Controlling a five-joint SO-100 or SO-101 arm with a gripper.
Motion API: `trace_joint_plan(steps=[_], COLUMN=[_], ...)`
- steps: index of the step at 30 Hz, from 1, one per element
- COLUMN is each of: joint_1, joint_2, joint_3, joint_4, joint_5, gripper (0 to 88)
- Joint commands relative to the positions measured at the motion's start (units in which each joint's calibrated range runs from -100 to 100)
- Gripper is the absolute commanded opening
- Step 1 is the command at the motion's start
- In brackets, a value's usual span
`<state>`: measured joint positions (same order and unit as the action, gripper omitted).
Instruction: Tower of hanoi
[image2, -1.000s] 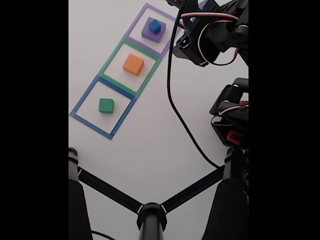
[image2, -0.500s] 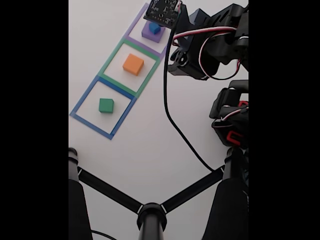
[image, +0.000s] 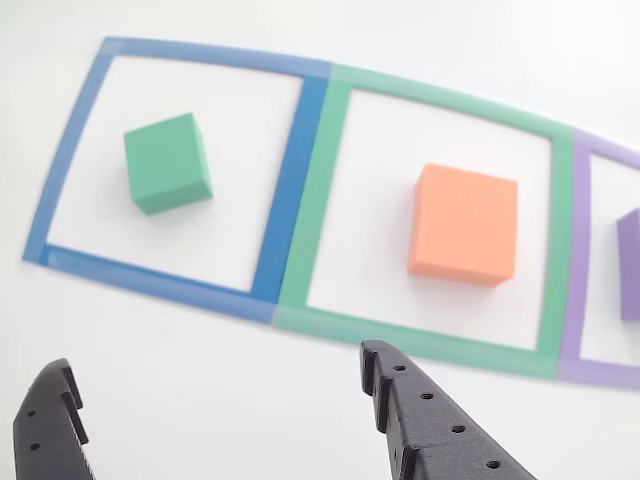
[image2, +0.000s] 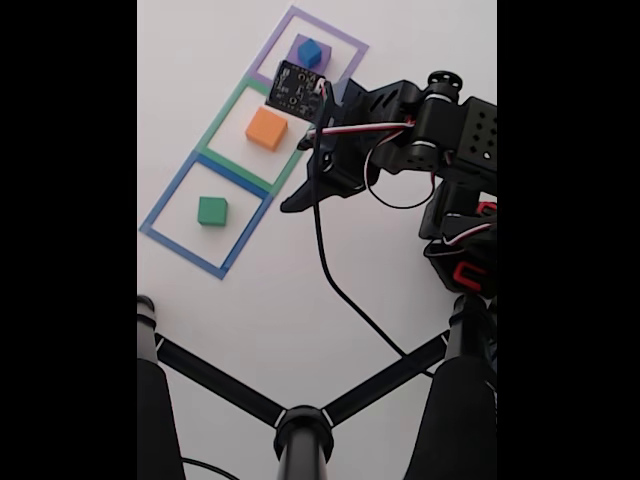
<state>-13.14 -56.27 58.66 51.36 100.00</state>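
The gripper (image: 220, 420) is hovering with fingers spread and empty over the white tabletop (image2: 300, 300). The green block (image: 167, 162) is sitting inside the blue tape square (image: 290, 180), the orange block (image: 464, 224) inside the green outline (image: 325, 200), and the blue cube (image2: 309, 52) atop the purple block (image2: 296, 45) near the tabletop's far edge.

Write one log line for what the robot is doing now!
hand: open, empty, above table | green block: blue outline | orange block: green outline | blue cube: on purple block
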Motion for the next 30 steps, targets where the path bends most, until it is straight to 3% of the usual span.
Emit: trace_joint_plan(steps=[1, 14, 24, 30], joint_1=[-0.7, -5.7, -6.8, -6.3], joint_2=[-0.4, 25.3, 49.6, 62.7], joint_3=[11.7, 29.4, 24.3, 16.9], joint_4=[-21.4, -76.7, -99.6, -107.1], joint_5=[0.0, 0.0, 0.0, 0.0], gripper=[36.1, 38.1, 38.1, 38.1])
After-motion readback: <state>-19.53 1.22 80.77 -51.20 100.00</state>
